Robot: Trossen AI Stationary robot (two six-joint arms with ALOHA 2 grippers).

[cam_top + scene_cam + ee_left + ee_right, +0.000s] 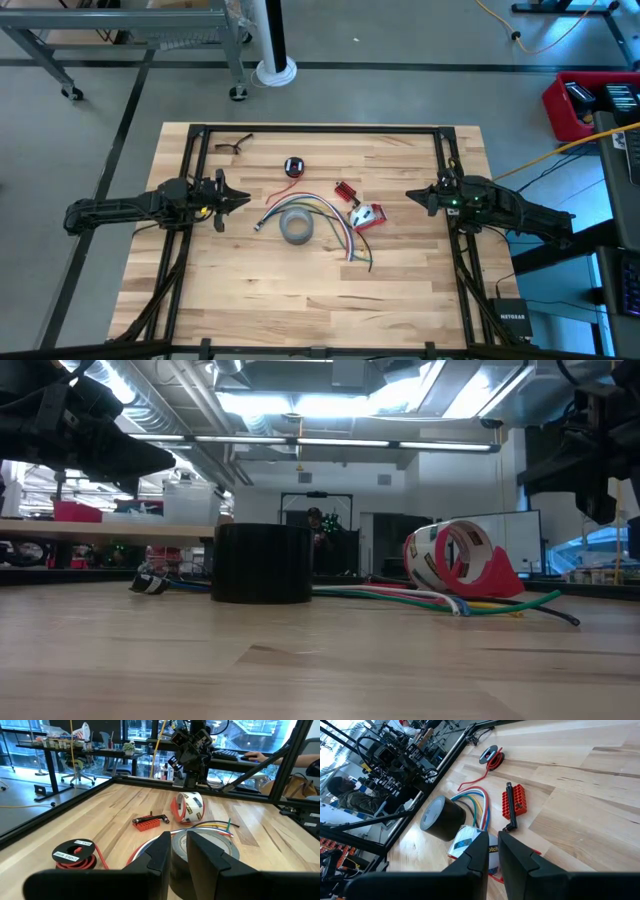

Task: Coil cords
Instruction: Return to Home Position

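A small black spool (294,167) wound with thin red wire lies flat on the table's far middle, and a loose red tail (285,188) runs from it toward the near side. It also shows in the left wrist view (75,854) and the right wrist view (491,754). A bundle of coloured cords (335,222) lies spread on the table and arcs around the grey tape roll (297,227). My left gripper (245,198) hovers left of them and my right gripper (410,197) hovers right of them. Both are empty, with only a narrow slit between the fingers.
A red-and-white tape dispenser (367,215) and a red block (346,190) lie right of the tape roll. A short black cable lies at the far left. A black frame (320,129) rims the table. Bare wood lies along the near side.
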